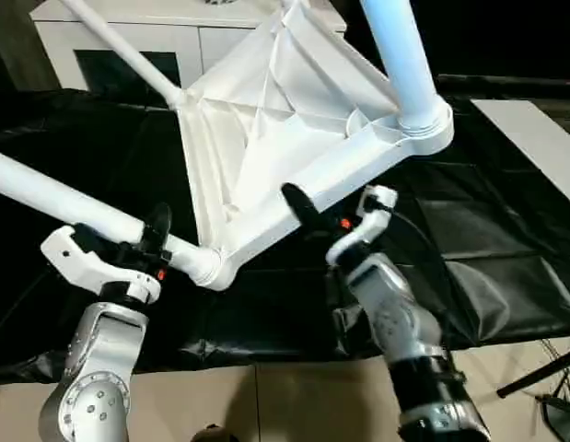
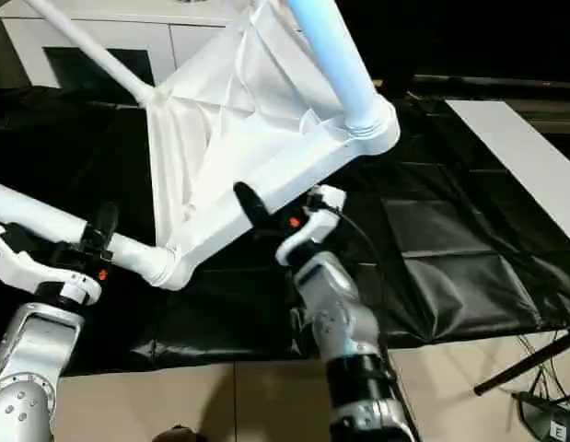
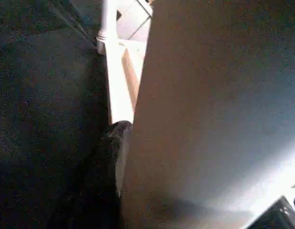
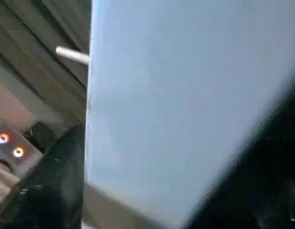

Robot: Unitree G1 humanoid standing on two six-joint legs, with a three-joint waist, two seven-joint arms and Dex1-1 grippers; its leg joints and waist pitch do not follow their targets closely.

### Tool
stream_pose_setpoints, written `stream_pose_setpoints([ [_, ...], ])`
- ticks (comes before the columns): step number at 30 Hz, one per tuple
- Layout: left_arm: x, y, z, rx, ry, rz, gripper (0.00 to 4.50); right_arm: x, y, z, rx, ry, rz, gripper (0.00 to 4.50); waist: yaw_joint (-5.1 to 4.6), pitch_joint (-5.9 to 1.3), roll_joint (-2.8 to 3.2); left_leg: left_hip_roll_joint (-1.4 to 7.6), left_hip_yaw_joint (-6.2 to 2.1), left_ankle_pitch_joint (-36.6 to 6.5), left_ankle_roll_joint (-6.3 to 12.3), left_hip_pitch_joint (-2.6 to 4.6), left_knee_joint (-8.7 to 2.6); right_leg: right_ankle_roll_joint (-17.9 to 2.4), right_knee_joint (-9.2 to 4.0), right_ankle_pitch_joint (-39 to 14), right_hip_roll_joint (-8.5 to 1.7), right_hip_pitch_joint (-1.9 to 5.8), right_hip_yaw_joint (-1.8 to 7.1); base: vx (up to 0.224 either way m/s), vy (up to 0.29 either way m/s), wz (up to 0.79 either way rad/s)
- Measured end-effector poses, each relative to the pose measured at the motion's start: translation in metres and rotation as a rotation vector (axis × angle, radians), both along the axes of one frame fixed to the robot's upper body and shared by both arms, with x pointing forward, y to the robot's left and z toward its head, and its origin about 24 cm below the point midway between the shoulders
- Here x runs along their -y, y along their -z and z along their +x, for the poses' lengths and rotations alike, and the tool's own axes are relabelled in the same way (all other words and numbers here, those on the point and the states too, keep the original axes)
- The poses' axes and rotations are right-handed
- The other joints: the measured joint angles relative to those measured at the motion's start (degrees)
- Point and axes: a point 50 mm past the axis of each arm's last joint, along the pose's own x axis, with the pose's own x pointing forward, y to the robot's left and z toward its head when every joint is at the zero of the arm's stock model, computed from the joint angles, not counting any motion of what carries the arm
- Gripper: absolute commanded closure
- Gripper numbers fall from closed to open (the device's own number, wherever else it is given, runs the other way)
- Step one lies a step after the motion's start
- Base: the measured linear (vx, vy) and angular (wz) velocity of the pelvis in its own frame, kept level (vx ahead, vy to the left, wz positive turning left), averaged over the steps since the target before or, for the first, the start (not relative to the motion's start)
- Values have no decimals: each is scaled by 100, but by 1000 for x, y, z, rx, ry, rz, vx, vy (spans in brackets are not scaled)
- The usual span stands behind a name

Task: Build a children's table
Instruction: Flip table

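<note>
The children's table [image 1: 266, 101] is tilted up over the black cloth with its ribbed underside facing me. Three round white legs are fitted: one [image 1: 63, 198] runs to the left, one [image 1: 404, 64] rises at the upper right, and one [image 1: 119, 41] points to the back left. My left gripper [image 1: 128, 241] is shut on the left leg close to its corner socket, a black finger [image 1: 157, 226] wrapped over it. At the near rim of the top, my right gripper [image 1: 338, 207] stands open. Its black finger [image 1: 298, 207] lies across the rim.
A black cloth [image 1: 487, 249] covers the work surface. Behind it stands a white cabinet [image 1: 110, 46] with glass-fronted doors. A long flat white board [image 1: 542, 138] lies at the right. A dark stand [image 1: 542, 382] rests on the tan floor at the lower right.
</note>
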Motion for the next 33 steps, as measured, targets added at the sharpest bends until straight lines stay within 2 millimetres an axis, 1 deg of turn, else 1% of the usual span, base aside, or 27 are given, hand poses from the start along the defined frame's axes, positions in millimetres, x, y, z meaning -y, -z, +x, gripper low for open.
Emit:
stream_pose_setpoints([
  [2, 1, 0, 0, -1, 4, 2, 242, 1, -2, 4, -7, 16, 11, 39, 4, 0, 0, 0, -1, 3, 3, -3, 0, 1, -1, 2, 0, -1, -1, 0, 0, 0],
  [3, 1, 0, 0, -1, 6, 4, 242, 2, -1, 5, -17, 21, 13, 71, 4, -1, -1, 0, -1, 4, 3, -4, 0, 4, 0, 3, 0, -1, -1, 0, 0, 0],
  [7, 5, 0, 0, -4, 22, 26, 242, 5, 0, 10, -41, 51, 29, 88, 4, -1, -1, 0, -1, 10, 8, -6, 1, 6, 0, 9, 0, -1, -1, 0, 0, 0],
  [9, 6, -1, 0, -5, 31, 40, 242, 7, -1, 13, -46, 66, 29, 119, -9, 0, 0, 0, -1, 14, 5, -6, 1, 4, 1, 14, 0, -4, -1, 0, 0, 0],
  [11, 8, -1, 0, -7, 38, 50, 242, 7, -1, 15, -47, 74, 33, 124, -20, -1, 0, 0, -1, 16, 3, -5, 1, 3, 2, 16, 0, -4, 0, 0, 0, 0],
  [12, 9, -1, 0, -6, 41, 57, 242, 9, -1, 16, -53, 84, 34, 146, -21, -1, 0, 0, -1, 16, 4, -5, 1, 3, 1, 17, 0, -4, 0, 0, 0, 0],
  [13, 10, -1, 0, -6, 45, 64, 242, 10, 0, 16, -61, 90, 34, 156, -23, -1, 1, 0, -1, 16, 4, -5, 1, 3, 1, 18, 0, -4, 0, 0, 0, 0],
  [15, 11, -2, 1, -5, 53, 75, 242, 12, 1, 17, -69, 100, 27, 167, -33, -3, 3, 0, -1, 17, 5, -5, 1, 3, 1, 19, 0, -4, 1, 0, 0, 0],
  [18, 12, -2, 1, -5, 57, 85, 242, 13, 2, 18, -83, 111, 26, 195, -49, -3, 4, 0, -1, 19, 6, -4, 1, 2, 2, 19, 0, -4, 0, 0, 0, 0],
  [21, 13, -2, 1, -6, 57, 93, 242, 14, 2, 20, -99, 123, 33, 208, -57, -5, 7, 0, -1, 23, 11, -4, 1, 1, 2, 21, -1, -4, 0, 0, 0, 0],
  [22, 13, -2, 1, -6, 56, 97, 207, 14, 3, 20, -101, 125, 33, 215, -58, -5, 7, 0, -1, 24, 11, -4, 1, 1, 3, 21, -1, -4, 0, 0, 0, 0],
  [24, 15, -2, 1, -2, 58, 96, 172, 14, 3, 21, -115, 136, 36, 220, -57, -6, 8, 0, -1, 25, 11, -3, 1, 0, 2, 23, -1, -3, 0, 0, 0, 0],
  [26, 18, -4, 1, 30, 75, 46, 172, 19, 8, 22, -140, 158, 46, 223, -28, -8, 2, -1, -1, 25, 11, -4, 1, -1, 1, 23, -2, -1, -1, 0, 0, 0],
  [28, 18, -5, 1, 41, 82, 38, 164, 21, 11, 22, -156, 165, 52, 225, -20, 0, 15, -1, 1, 27, 9, -6, 2, -1, 4, 25, -2, -7, 2, 0, 0, 0],
  [29, 18, -5, 1, 41, 82, 37, 143, 21, 11, 22, -154, 166, 51, 227, -25, 1, 21, -1, 1, 29, 8, -8, 1, -1, 7, 26, -2, -11, 2, 0, 0, 0],
  [30, 18, -5, 1, 43, 79, 30, 132, 21, 10, 22, -147, 172, 45, 228, -24, 0, 21, 2, 1, 30, 7, -8, 1, -1, 12, 25, 0, -13, 0, 0, 0, 0],
  [33, 12, -9, 2, 62, 47, 30, 123, 23, 3, 25, -132, 203, 15, 228, 12, 0, 24, 5, 0, 40, 1, -9, 0, -2, 18, 25, 1, -15, -4, 0, 0, 0],
])
